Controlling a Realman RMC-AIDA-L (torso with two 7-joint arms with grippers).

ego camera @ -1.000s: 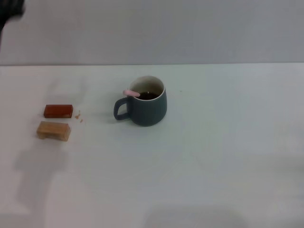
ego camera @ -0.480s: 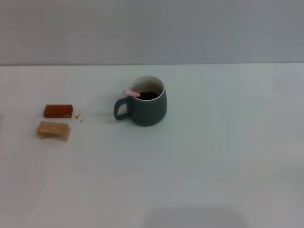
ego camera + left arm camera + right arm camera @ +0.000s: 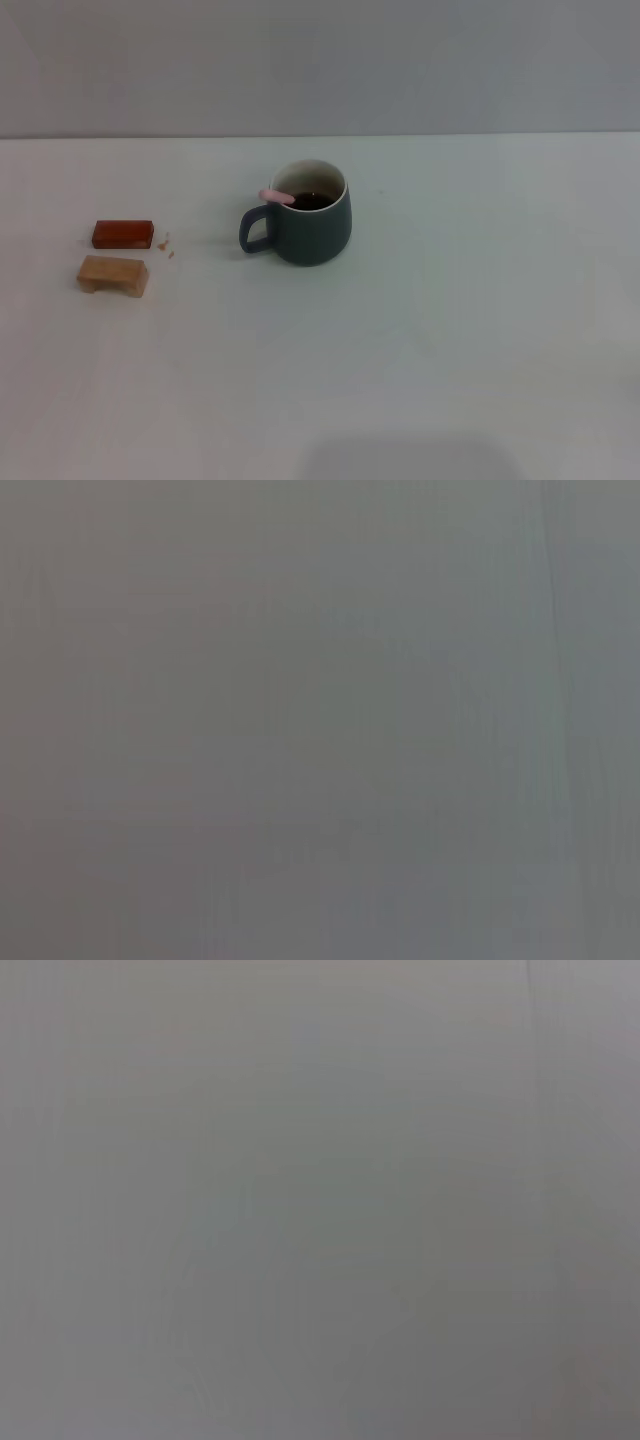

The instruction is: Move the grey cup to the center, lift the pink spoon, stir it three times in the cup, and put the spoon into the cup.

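no readable text, labels or numbers

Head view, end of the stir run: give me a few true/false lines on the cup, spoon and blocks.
1. The pink spoon sits in the grey cup, its handle end resting over the rim. True.
2. The cup lies tipped on its side. False: it stands upright on the table, dark liquid inside.
3. The cup's handle points toward the robot's left. True.
4. A claw is gripping the spoon. False: no claw shows in any view.
5. The red-brown block is stacked on the tan wooden block. False: both lie on the table, the tan one nearer the robot.
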